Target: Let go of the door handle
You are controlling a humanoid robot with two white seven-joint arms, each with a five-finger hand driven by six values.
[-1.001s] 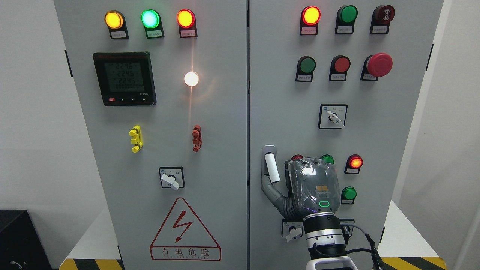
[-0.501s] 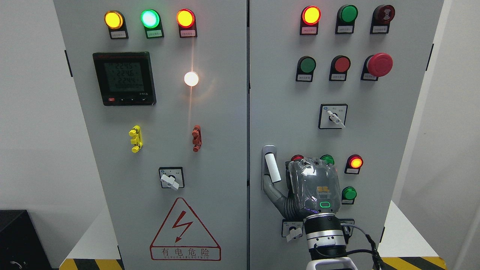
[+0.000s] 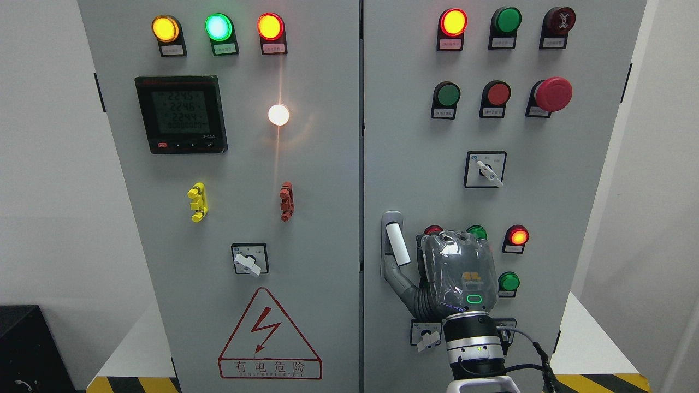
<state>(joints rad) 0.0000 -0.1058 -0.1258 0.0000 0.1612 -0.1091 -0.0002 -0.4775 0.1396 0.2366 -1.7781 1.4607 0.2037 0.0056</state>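
Grey double-door electrical cabinet (image 3: 306, 229) fills the scene, its right door carrying the white door handle (image 3: 397, 244) near its inner edge. Right hand (image 3: 456, 270) sits just beside that handle, thumb (image 3: 397, 278) extended beneath it, touching or nearly so, holding still; whether its other fingers are curled cannot be told. Left hand is out of view.

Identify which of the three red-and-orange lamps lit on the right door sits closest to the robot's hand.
The small lit red lamp, just right of the right hand. The only other lit lamp on that door is the top-left one; the red one behind the hand looks unlit.
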